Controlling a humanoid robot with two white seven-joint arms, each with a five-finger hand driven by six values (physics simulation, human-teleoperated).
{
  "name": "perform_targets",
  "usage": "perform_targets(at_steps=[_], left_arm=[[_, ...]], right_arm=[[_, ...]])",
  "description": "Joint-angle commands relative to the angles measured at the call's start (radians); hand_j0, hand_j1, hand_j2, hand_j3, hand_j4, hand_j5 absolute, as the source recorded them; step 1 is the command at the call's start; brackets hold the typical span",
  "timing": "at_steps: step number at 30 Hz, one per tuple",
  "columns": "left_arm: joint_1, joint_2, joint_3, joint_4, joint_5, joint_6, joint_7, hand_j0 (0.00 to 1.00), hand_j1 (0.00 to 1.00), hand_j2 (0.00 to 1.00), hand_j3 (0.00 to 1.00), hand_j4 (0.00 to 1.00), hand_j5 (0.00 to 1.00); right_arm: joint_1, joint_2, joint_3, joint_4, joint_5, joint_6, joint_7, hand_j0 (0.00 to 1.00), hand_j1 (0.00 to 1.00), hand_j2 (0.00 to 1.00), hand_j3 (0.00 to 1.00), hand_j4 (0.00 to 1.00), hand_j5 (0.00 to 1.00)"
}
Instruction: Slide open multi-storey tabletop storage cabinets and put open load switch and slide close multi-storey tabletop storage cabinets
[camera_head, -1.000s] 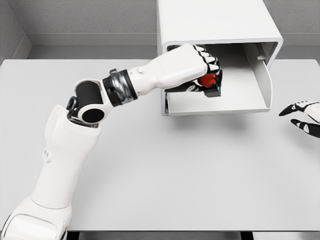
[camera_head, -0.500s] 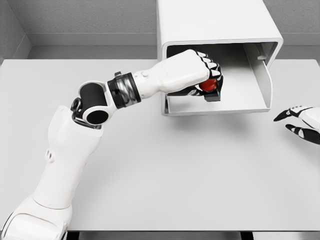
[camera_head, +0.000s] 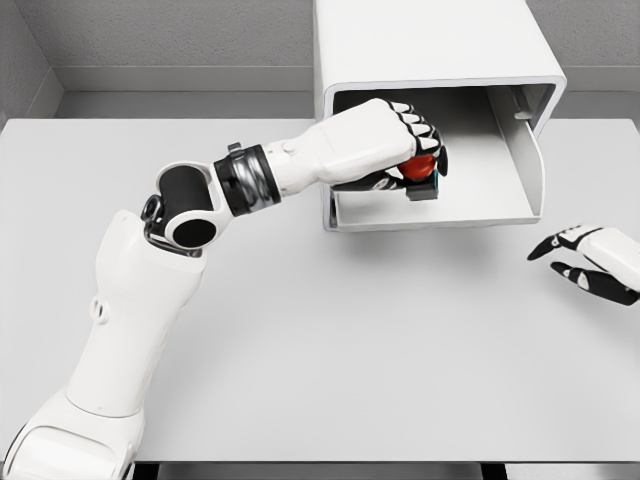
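I have the white boxy storage cabinet (camera_head: 430, 50) open, and my left hand (camera_head: 405, 140) is inside its tray, fingers clamped on the red-knobbed black load switch (camera_head: 421, 172). Release and closing remain. My right hand (camera_head: 590, 255) hovers over the table, fingers loosely apart.

Sim lab; bare white table (camera_head: 330, 340)
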Motion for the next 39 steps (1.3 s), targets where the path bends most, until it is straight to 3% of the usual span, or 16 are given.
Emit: perform_targets(at_steps=[1,5,14,39], left_arm=[[0.000,0.000,0.002,0.001,0.007,0.003,0.001,0.57,0.57,0.57,0.57,0.57,0.57],[0.000,0.000,0.001,0.001,0.007,0.003,0.001,0.62,0.62,0.62,0.62,0.62,0.62],[0.000,0.000,-0.004,0.001,0.007,0.003,0.001,0.64,0.64,0.64,0.64,0.64,0.64],[0.000,0.000,0.001,0.009,0.007,0.003,0.001,0.71,0.71,0.71,0.71,0.71,0.71]], right_arm=[[0.000,-0.002,0.000,-0.026,-0.008,0.000,0.015,0.54,0.54,0.54,0.54,0.54,0.54],[0.009,-0.001,0.000,-0.072,-0.009,0.000,0.042,0.54,0.54,0.54,0.54,0.54,0.54],[0.040,0.013,0.000,-0.173,-0.012,0.000,0.045,0.54,0.54,0.54,0.54,0.54,0.54],[0.046,0.027,0.001,-0.231,-0.022,0.000,0.086,0.55,0.55,0.55,0.55,0.55,0.55]])
